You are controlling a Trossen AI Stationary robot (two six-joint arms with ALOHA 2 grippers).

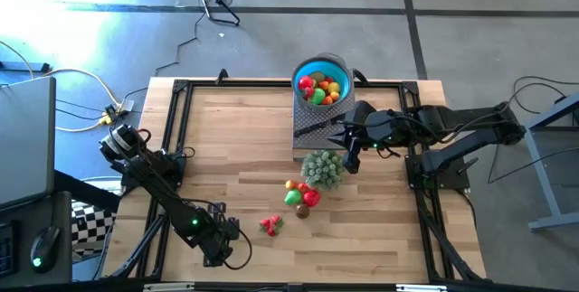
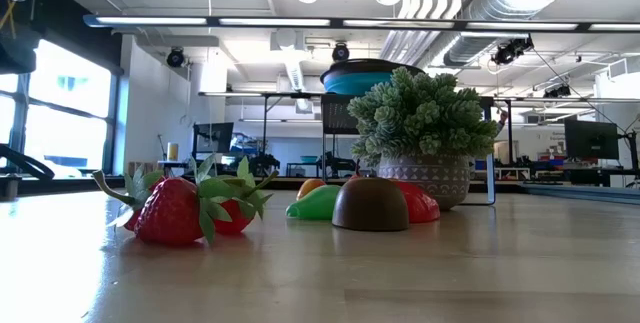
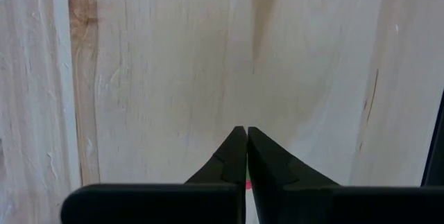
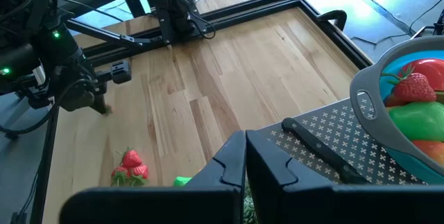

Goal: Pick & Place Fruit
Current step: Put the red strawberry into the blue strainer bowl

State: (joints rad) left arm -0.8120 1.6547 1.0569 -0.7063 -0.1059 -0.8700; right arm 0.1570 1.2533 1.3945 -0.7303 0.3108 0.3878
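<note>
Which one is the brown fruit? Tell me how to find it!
Find the blue bowl at the table's far edge, then the pale green bushy plant in front of it. A little pile of fruit lies just nearer than the plant. The brown fruit is at its near edge: a smooth dome, the only brown one among red, green and orange.

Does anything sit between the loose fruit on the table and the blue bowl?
Yes. The pale green bushy plant stands directly between the loose fruit and the blue bowl, with the shut right gripper beside it.
</note>
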